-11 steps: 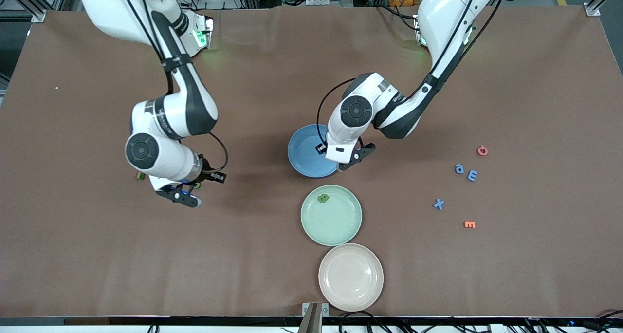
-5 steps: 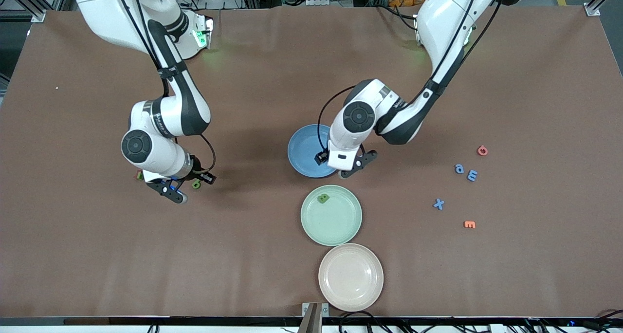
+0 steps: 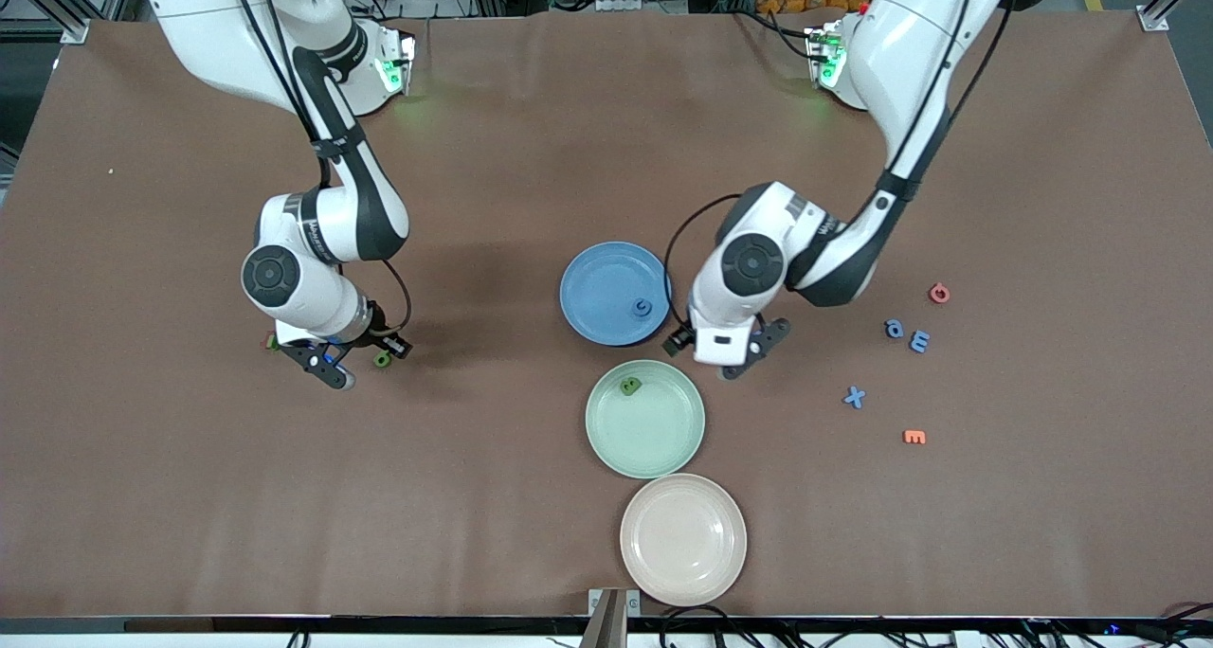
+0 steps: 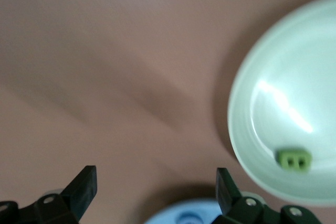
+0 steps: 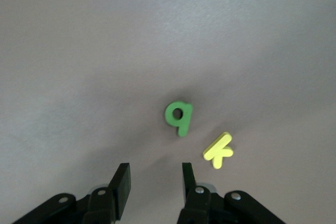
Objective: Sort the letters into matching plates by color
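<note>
Our left gripper [image 3: 728,356] hangs with its fingers spread wide and empty over bare table just beside the blue plate [image 3: 592,293], where a blue letter [image 3: 643,308] lies. The mint green plate [image 3: 654,430] holds one green letter [image 3: 630,386]. Our right gripper [image 5: 154,182], fingers partly apart and holding nothing, hovers near a green "q" [image 5: 179,116] and a yellow "k" [image 5: 219,150].
</note>
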`<state>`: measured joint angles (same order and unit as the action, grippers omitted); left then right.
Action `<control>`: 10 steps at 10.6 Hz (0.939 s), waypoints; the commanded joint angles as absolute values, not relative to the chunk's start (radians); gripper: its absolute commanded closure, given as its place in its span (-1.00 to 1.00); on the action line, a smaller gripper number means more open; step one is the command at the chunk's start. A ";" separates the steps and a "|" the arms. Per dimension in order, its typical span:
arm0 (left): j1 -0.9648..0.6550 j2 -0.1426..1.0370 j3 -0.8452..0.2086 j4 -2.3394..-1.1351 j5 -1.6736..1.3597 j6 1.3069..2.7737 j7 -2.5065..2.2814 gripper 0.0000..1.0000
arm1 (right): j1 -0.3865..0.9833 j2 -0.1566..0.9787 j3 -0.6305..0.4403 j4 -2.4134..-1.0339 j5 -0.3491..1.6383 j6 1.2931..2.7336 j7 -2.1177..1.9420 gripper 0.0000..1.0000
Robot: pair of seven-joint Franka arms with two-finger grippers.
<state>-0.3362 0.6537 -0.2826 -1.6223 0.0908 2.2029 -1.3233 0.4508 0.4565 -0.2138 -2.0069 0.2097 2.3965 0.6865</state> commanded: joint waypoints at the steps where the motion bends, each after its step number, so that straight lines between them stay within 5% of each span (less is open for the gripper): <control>1: -0.241 0.634 -0.266 -1.623 0.123 2.161 -1.370 -1.00 | 0.436 0.423 -0.228 -2.045 0.181 2.417 0.712 0.04; 10: -0.210 0.675 -0.074 -1.629 0.123 2.264 -1.457 -1.00 | 0.430 0.518 -0.232 -2.043 0.181 2.600 0.726 0.03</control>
<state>-0.2232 0.6648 -0.0937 -1.6237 0.0959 2.2086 -1.4204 0.4312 0.5038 -0.2381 -2.0389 0.1965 2.5705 0.6996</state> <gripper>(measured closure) 0.000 0.511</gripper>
